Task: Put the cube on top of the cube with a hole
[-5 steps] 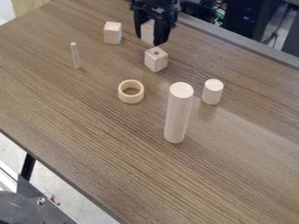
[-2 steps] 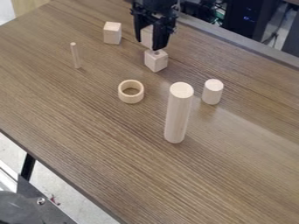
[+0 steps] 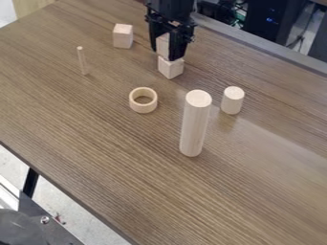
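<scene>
At the top centre of the camera view my gripper (image 3: 166, 53) is shut on a light wooden cube (image 3: 163, 45), one finger on each side of it. Right below stands the cube with a hole (image 3: 171, 68) on the table; its top, hole included, is mostly covered by the held cube and a fingertip. The held cube's lower edge meets the top of that cube in the view; whether they touch I cannot tell.
Another wooden cube (image 3: 123, 36) and a thin upright stick (image 3: 82, 61) stand to the left. A wooden ring (image 3: 143, 100), a tall cylinder (image 3: 194, 124) and a short cylinder (image 3: 232, 100) are nearer the camera on the brown table (image 3: 96, 139).
The gripper has come down with the held cube, closer to the cube with a hole, whose top face is now largely hidden. Everything on the table has stayed where it was.
</scene>
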